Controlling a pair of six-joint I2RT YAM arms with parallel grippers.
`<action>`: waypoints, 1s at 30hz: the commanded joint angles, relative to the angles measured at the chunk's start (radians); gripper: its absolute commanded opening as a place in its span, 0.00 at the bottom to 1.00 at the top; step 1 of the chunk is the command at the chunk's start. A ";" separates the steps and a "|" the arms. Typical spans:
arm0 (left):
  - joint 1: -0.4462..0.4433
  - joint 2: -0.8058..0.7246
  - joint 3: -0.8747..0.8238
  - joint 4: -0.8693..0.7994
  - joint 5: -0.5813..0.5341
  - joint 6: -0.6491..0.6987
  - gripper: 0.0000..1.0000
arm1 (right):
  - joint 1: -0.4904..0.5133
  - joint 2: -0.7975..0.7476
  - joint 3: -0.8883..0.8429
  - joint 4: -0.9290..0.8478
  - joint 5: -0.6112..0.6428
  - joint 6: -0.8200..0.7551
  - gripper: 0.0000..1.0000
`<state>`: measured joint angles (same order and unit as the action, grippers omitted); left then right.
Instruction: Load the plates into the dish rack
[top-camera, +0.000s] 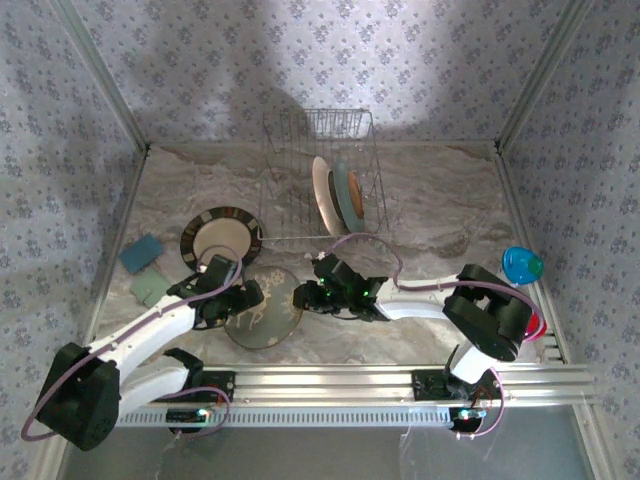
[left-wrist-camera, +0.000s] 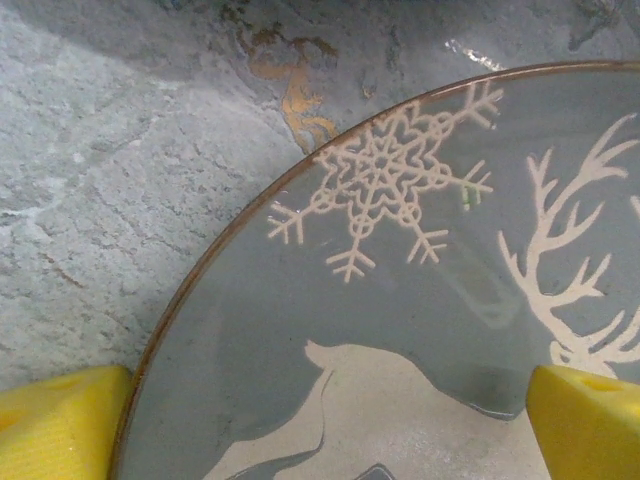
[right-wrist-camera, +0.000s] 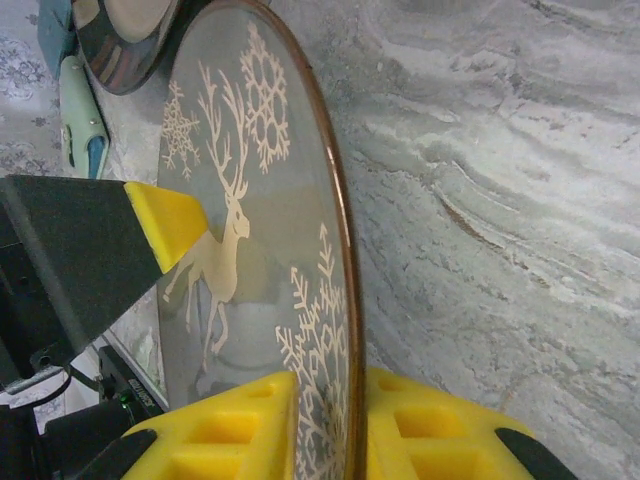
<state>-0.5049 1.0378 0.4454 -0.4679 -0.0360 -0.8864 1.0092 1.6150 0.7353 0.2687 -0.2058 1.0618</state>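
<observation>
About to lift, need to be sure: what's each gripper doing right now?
Left gripper: open, hovering over the reindeer plate, holding nothing.
Right gripper: part open around the reindeer plate's rim.

I call twelve o'clock away from the bases. On the dish rack (top-camera: 290, 180) the left rows of tines stand bare. The cream plate (top-camera: 321, 192) and teal plate (top-camera: 351, 195) stand on edge in the right rows. From the reindeer plate (top-camera: 262, 315), twelve to one o'clock is the dish rack. The striped plate (top-camera: 222, 238) lies flat at eleven. My left gripper (left-wrist-camera: 325, 425), spread wide, crowds nine, and my right gripper (right-wrist-camera: 330, 430), straddling the rim, blocks three. A blue cup (top-camera: 522, 264) sits far right and a blue sponge (top-camera: 142, 252) far left.
</observation>
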 joint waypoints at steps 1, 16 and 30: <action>-0.028 0.005 0.044 0.108 0.099 -0.037 0.99 | 0.005 0.011 0.021 0.106 -0.032 0.006 0.23; -0.038 -0.023 0.057 0.074 0.076 -0.034 1.00 | 0.004 -0.007 0.026 0.093 -0.023 0.008 0.00; -0.033 -0.144 0.225 -0.114 0.019 0.042 0.99 | -0.063 -0.280 0.008 -0.201 0.024 -0.107 0.00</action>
<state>-0.5316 0.9035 0.6151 -0.5800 -0.0353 -0.8772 0.9604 1.3914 0.7376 0.1310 -0.1703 1.0115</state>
